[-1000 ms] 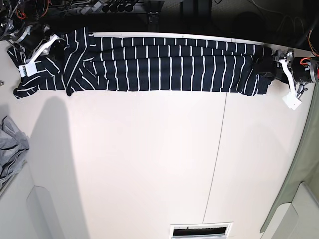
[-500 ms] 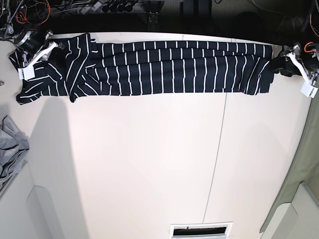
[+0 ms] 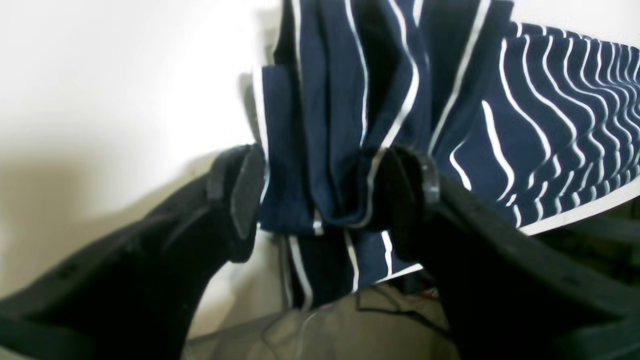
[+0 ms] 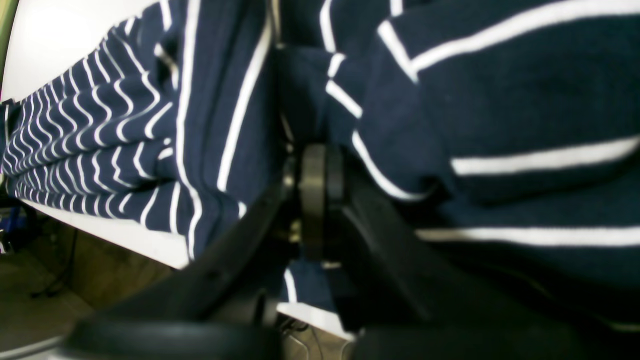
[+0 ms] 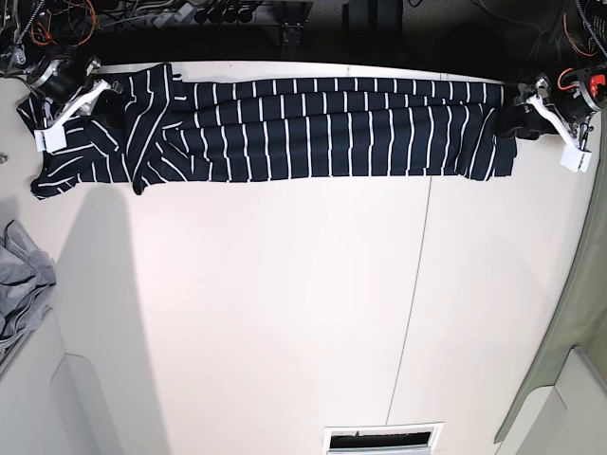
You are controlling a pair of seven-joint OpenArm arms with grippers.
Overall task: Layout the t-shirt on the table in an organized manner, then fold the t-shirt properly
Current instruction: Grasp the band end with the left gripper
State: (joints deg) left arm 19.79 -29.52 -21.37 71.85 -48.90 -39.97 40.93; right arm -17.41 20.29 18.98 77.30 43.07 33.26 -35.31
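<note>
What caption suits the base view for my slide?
Striped t-shirt stretched along the far edge of the table, one gripper at each end.

I see the white worktop filling my base view, with a thin dark seam running from its far edge to the near edge, right of centre. The t-shirt lies directly on it as a long band along the far edge, spanning nearly the full width. A crumpled grey cloth rests at the worktop's left edge, well apart from the shirt.
</note>
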